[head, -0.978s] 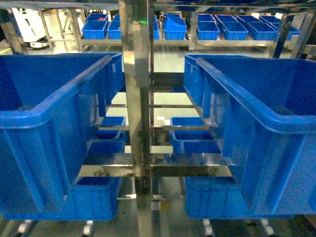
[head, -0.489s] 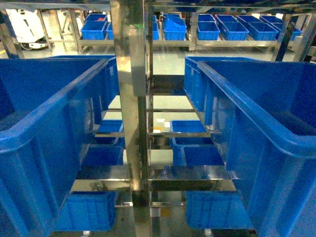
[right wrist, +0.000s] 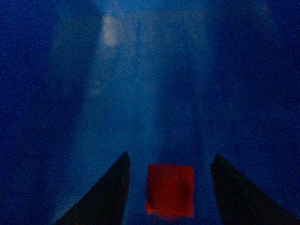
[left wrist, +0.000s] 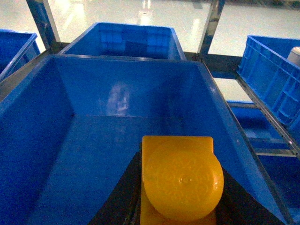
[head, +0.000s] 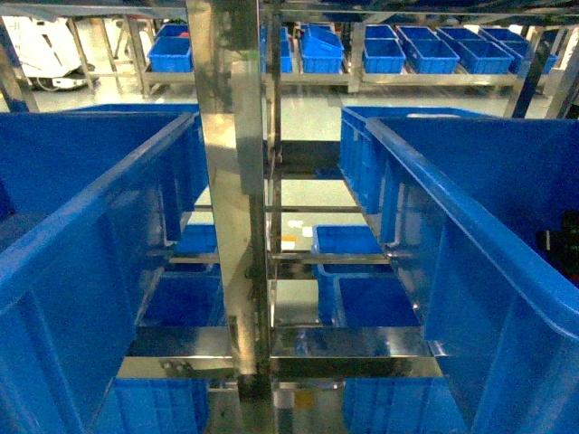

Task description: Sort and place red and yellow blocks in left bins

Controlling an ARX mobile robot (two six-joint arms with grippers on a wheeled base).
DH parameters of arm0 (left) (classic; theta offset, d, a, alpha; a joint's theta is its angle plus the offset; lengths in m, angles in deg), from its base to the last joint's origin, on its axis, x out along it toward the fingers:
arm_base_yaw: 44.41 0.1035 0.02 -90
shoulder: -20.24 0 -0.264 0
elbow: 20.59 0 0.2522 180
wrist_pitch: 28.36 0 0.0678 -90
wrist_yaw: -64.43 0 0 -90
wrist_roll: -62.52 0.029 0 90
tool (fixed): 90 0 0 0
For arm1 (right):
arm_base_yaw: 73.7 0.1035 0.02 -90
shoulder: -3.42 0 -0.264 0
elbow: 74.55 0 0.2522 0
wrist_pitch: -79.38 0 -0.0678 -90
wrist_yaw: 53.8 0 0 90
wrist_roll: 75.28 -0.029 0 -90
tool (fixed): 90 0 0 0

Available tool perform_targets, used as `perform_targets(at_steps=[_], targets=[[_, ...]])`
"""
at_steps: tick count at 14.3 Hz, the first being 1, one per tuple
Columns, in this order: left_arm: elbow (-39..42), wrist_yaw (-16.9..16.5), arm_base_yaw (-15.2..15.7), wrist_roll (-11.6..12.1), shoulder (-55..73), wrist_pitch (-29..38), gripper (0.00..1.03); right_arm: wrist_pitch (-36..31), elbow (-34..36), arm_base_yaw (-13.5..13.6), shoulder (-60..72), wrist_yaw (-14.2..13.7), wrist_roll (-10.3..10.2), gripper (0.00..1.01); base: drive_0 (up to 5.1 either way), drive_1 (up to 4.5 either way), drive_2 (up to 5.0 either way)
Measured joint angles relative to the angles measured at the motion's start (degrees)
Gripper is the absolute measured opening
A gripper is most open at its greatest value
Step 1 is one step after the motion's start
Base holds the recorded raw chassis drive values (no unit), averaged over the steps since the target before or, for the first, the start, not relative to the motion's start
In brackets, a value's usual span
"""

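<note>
Room: workshop floor, pale and glossy, with steel racking [head: 231, 226] upright in the middle of the head view; rows of small blue crates [head: 317, 54] on far shelves.
Surface: no desk seen; large blue bins on rack shelves, left bin [head: 81, 262] and right bin [head: 488, 262] flanking the steel post.
Left pincer [left wrist: 180, 206]: closed on the yellow block [left wrist: 180, 180], dark fingers [left wrist: 119, 201] pressed at both sides; held above the open interior of a deep blue bin [left wrist: 42, 122].
Yellow block orientation: round stud facing the wrist camera, square body behind it; long axis running along the camera's line of sight.
Right pincer [right wrist: 168, 187]: spread wide, dark fingers [right wrist: 110, 192] well apart to either side of the red block [right wrist: 170, 190], not touching it.
Red block position: lying flat on a dim blue bin floor [right wrist: 150, 93], between the fingertips; square face up, stud not distinguishable in the gloom.
Edges: thick rolled rims close on both sides in the head view; second bin [left wrist: 126, 40] directly beyond the left one.
Open room: bare blue floor ahead of both blocks; walls near at left and right.
</note>
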Motion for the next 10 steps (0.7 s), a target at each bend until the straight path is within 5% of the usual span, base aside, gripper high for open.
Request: perform_targets(at_steps=[3,4,5,10], targets=[[0.0,0.0,0.0,0.0,0.0,0.0,0.27,-5.4,10.0,2.4,-17.3,1.8,-0.1,0.77,0.0,0.0,0.0],[0.0,0.0,0.0,0.0,0.0,0.0,0.27,0.5,16.4,3.2,-31.6,3.7,-0.1,0.99,0.0,0.0,0.0],[0.0,0.1,0.0,0.0,0.0,0.0,0.27,9.5,22.7,3.5,-43.5,3.6,-0.3,0.98,0.0,0.0,0.0],[0.0,0.1,0.0,0.0,0.0,0.0,0.27,18.6,23.4,8.7,-61.6,3.5,-0.5,0.98,0.0,0.0,0.0]])
